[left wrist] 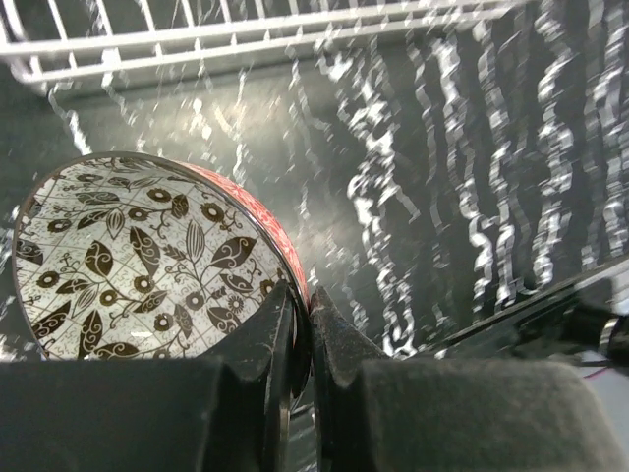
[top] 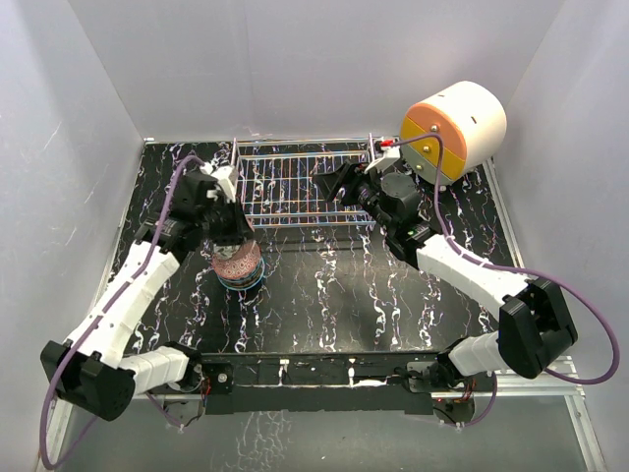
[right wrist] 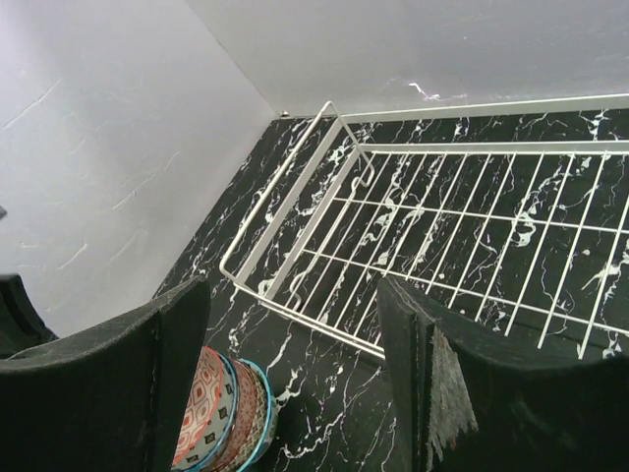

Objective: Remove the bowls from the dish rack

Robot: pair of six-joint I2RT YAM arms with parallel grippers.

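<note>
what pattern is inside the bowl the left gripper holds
White with dark leaves and flowers; the bowl shows it best in the left wrist view.

Stack of bowls (top: 239,265) beside dish rack (top: 305,185)

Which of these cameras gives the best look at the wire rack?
The top view: the dish rack shows almost whole, from above. The right wrist view shows only its left end, close up; the left wrist view catches just a strip of its near edge.
</note>
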